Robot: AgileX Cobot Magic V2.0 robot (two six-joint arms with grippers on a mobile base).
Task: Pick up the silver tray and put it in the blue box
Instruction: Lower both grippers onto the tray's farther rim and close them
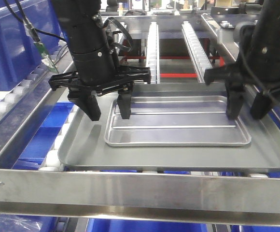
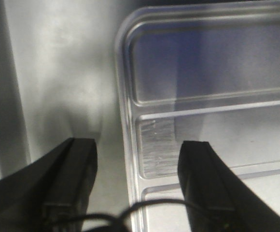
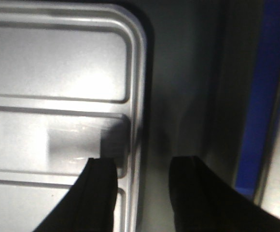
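A steel rail [image 1: 130, 188] is running across the front. Behind it, the silver tray [image 1: 178, 128] is lying flat on a matte grey tray [image 1: 178, 157]. The left pincer [image 1: 108, 113] and right pincer [image 1: 246, 113] are standing wide, each straddling an end rim. Roller tracks [image 1: 195, 46] are stretching beyond, and the blue box [image 1: 7, 53] is sitting far left.

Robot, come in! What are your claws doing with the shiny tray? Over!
Left gripper open, straddling left rim of silver tray. Right gripper open, straddling right rim. Tray flat in grey tray, not lifted. No blocker seen.
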